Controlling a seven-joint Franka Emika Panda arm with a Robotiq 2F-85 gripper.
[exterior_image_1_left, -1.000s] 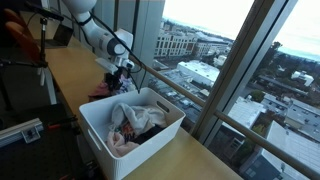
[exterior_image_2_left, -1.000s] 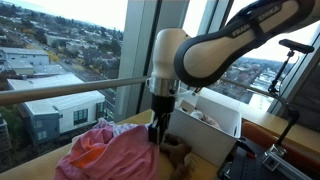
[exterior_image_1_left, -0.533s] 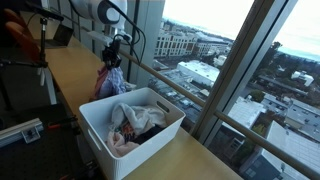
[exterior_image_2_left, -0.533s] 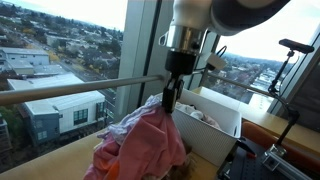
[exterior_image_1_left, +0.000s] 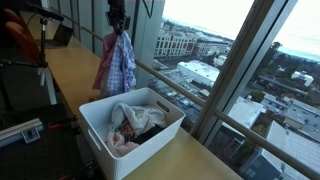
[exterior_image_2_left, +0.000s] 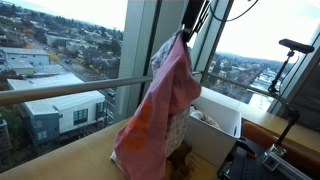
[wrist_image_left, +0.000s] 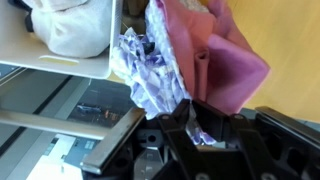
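The gripper (exterior_image_1_left: 118, 20) is high above the wooden counter (exterior_image_1_left: 68, 72), up and back from the white laundry bin (exterior_image_1_left: 97, 138). Its fingers are pinched together on the top bunch of a pink and plaid cloth (exterior_image_1_left: 116, 62). From the wrist view you can see the fabric caught between the two pads of the gripper (wrist_image_left: 195, 128), and the cloth (wrist_image_left: 218, 55) falls away from them in folds, pink on one side and blue-checked on the other.

The cloth hangs full length beyond the bin's far end. In an exterior view its lower hem hangs beyond the bin's far rim, reaching down below the height of the rim. In an exterior view from the opposite end, the cloth (exterior_image_2_left: 160, 110) drapes down in front of the bin (exterior_image_2_left: 224, 118), and its bottom edge comes close to the counter (exterior_image_2_left: 65, 162); I cannot tell whether it touches.

The bin already holds a heap of clothes (exterior_image_1_left: 136, 120), white and dark pieces that lie below its rim. Beside the bin, along the glass, runs the window rail (exterior_image_1_left: 166, 80), close to the bin's long side, so there is little slack there. The counter's open side, away from the glass, has no room either. Above the bin the air is free up to the height of the gripper (exterior_image_2_left: 190, 22).
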